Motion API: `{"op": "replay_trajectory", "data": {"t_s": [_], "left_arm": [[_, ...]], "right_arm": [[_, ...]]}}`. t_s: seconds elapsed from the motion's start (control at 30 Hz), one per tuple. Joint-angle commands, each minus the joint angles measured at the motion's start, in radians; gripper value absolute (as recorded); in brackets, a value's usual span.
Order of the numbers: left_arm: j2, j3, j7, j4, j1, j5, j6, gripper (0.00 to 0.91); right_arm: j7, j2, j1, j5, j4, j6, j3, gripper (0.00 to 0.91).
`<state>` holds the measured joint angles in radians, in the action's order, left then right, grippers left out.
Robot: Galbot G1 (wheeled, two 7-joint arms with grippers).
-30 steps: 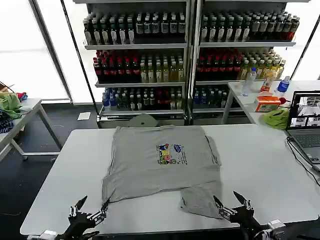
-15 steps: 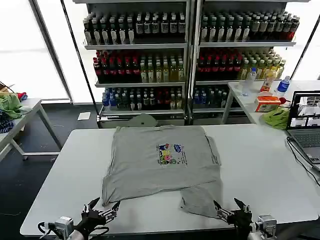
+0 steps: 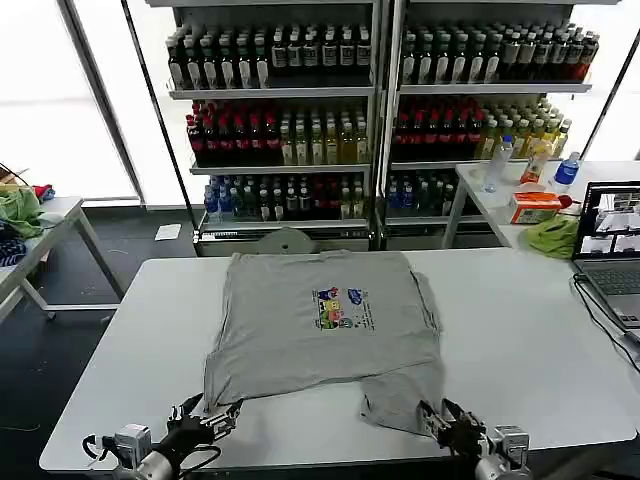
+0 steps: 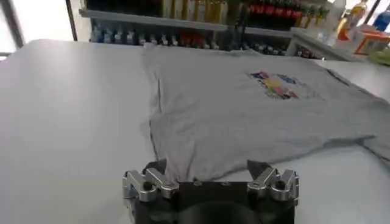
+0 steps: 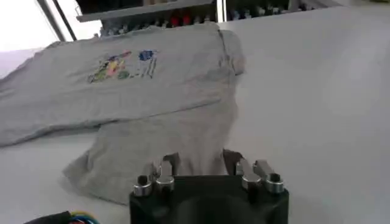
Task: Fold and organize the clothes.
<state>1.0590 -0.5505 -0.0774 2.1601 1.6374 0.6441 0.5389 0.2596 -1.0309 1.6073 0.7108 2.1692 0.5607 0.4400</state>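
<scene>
we note the left gripper point(image 3: 205, 418) low at the near left edge of the white worktop point(image 3: 520, 340), its fingers point(image 4: 156, 172) spread apart with the shirt's near left corner between them, tips just at the near left hem of the shirt point(image 3: 325, 325); from the left wrist view we cannot tell whether they touch the cloth.

the shirt is light grey, short-sleeved, laid flat and face up in the middle of the worktop, collar end toward the far edge. a small colourful chest print point(image 3: 341, 307) sits near its centre. the left side lies spread in a broad trapezoid with a smooth hem. the right side is uneven: a flap of fabric point(image 3: 405, 395) drops below the main hem toward the near edge, lightly creased. the right sleeve is tucked close to the body.

the right gripper point(image 3: 447, 422) sits at the near edge just at that flap; its fingers point(image 5: 166, 163) are shut, and in the right wrist view the flap's edge lies right at the tips, contact unclear.

containers: shelves point(image 3: 380, 95) behind the worktop hold rows of bottles point(image 3: 270, 140), dark on top, red and yellow in the middle, blue-labelled lower down. on a side table at the far right, an orange box point(image 3: 534, 206), a bright green cloth point(image 3: 553, 236) and a laptop point(image 3: 610, 245).
</scene>
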Motion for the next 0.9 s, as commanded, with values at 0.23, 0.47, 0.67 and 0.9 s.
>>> {"op": "replay_trajectory", "data": {"t_s": [0.23,0.47,0.67,0.9], "left_arm": [[0.008,0.012,-0.006,-0.015,-0.014,0.03,-0.012,0.907],[0.024,0.012,-0.017,-0.047,-0.028,0.024,-0.094,0.907],[0.009,-0.017,-0.008,-0.08,-0.012,0.024,-0.106,0.665],[0.031,0.004,0.004,-0.076,0.016,0.018,-0.123,0.04]], "right_arm": [[0.003,-0.005,-0.008,0.01,0.001,0.016,-0.024,0.0],[-0.006,-0.01,0.007,0.01,0.005,0.013,-0.013,0.0],[-0.015,-0.01,0.02,0.008,0.003,0.003,-0.003,0.0],[-0.016,-0.004,0.02,0.017,0.008,0.0,0.012,0.0]]}}
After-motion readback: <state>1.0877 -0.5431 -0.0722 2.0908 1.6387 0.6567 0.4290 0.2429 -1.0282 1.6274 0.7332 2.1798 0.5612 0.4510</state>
